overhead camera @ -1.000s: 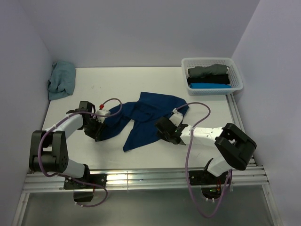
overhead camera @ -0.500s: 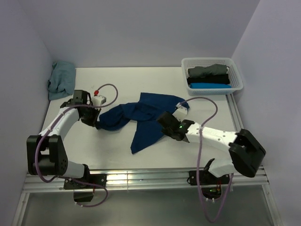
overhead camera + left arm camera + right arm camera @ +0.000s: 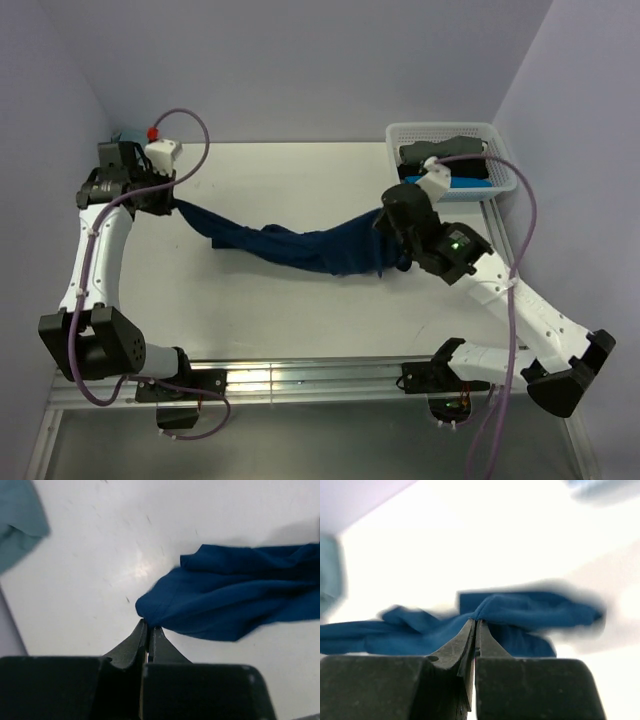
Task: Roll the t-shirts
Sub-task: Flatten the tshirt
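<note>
A dark navy t-shirt (image 3: 300,248) is pulled out into a long band across the middle of the table, sagging and bunched at its centre. My left gripper (image 3: 180,207) is shut on its left end at the far left; in the left wrist view the tips (image 3: 149,625) pinch a fold of the navy cloth (image 3: 240,595). At the other end my right gripper (image 3: 386,224) is shut on the cloth, close to the basket. The right wrist view shows its tips (image 3: 476,621) nipping a ridge of the shirt (image 3: 530,607).
A white lattice basket (image 3: 503,152) at the far right holds folded grey (image 3: 445,150), black (image 3: 445,169) and bright blue (image 3: 450,182) shirts. A pale teal shirt (image 3: 15,525) lies in the far left corner, mostly behind my left arm in the top view.
Both grippers closed on the navy shirt and drew apart, the left toward the far left corner, the right toward the basket. The crumpled shirt is now stretched between them.
</note>
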You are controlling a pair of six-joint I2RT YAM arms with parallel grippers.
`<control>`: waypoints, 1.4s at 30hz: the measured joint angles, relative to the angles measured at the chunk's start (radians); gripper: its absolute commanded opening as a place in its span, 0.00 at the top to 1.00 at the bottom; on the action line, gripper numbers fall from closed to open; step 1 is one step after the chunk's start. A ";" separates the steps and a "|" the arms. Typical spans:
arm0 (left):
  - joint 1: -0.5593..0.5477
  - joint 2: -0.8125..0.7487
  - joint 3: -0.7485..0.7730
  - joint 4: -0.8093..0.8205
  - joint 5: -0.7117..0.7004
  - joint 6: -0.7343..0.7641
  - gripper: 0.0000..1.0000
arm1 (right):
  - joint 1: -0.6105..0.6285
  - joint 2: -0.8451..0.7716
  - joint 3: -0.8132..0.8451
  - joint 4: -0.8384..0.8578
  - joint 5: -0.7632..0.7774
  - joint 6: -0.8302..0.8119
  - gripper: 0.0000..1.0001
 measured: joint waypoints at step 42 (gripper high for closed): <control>0.147 0.770 1.170 0.187 0.254 -0.488 1.00 | -0.369 0.871 1.228 0.249 -0.376 -0.467 1.00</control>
